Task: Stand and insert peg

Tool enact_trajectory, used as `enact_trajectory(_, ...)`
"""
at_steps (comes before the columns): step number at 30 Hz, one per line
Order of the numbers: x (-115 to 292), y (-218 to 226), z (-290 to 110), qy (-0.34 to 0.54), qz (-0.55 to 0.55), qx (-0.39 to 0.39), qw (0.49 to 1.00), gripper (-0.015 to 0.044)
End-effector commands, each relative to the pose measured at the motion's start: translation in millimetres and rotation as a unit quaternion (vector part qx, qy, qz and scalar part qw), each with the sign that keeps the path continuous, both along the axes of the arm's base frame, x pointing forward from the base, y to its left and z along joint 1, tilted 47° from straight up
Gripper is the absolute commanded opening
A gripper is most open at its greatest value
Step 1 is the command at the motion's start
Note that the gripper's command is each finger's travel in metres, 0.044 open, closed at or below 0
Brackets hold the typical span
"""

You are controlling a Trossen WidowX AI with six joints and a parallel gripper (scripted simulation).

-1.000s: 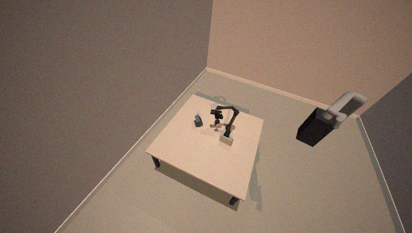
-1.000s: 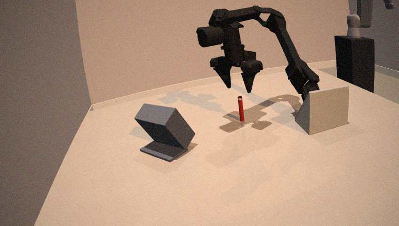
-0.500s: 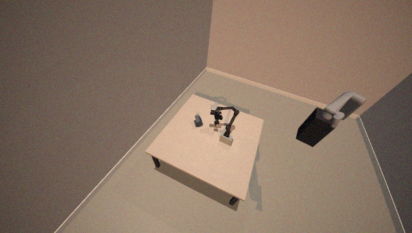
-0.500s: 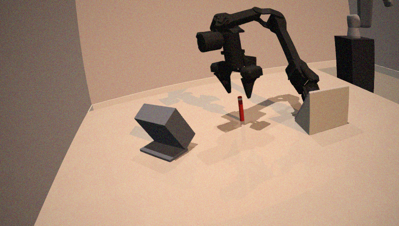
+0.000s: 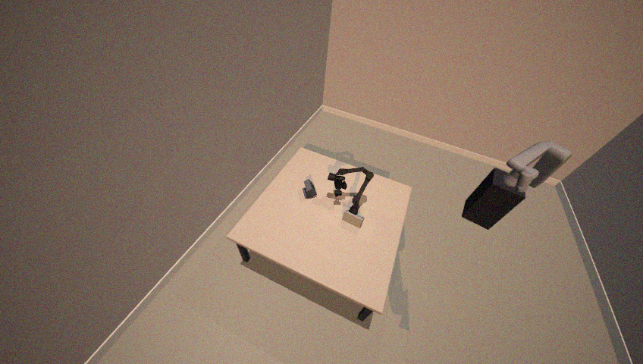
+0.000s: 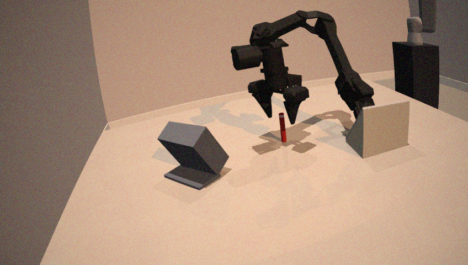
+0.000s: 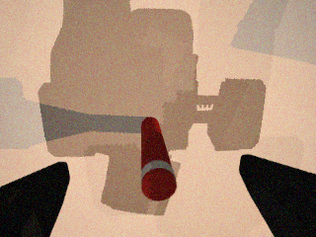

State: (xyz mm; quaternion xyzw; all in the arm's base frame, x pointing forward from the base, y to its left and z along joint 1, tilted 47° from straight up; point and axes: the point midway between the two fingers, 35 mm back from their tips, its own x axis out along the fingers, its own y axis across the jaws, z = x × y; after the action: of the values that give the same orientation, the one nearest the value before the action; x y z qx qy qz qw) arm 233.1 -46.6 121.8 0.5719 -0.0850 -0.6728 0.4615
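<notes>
A red peg [image 6: 282,129] [image 7: 156,152] stands upright on the table [image 6: 229,203] on its plain end, with the white band [image 7: 158,170] near its top. My gripper [image 6: 280,117] [image 7: 156,169] [image 5: 338,184] is open and points down. Its fingers stand on either side of the peg's top end, clear of it. The grey sloped panel [image 6: 193,147] [image 5: 308,188] stands on its foot to the left of the peg. Its hole is hidden in these views.
A beige block [image 6: 382,127] [image 5: 352,219] stands at the arm's base, right of the peg. A black pedestal [image 6: 415,70] [image 5: 491,202] with a grey arm stands on the floor beyond the table.
</notes>
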Motion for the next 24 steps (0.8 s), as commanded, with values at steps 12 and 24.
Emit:
enact_trajectory(12, -1, -18, -14, 0.000, -0.001, -0.004, 1.000, 0.0440)
enact_trajectory(24, 0, -15, -13, 0.000, -0.001, -0.002, 1.000, 0.0151)
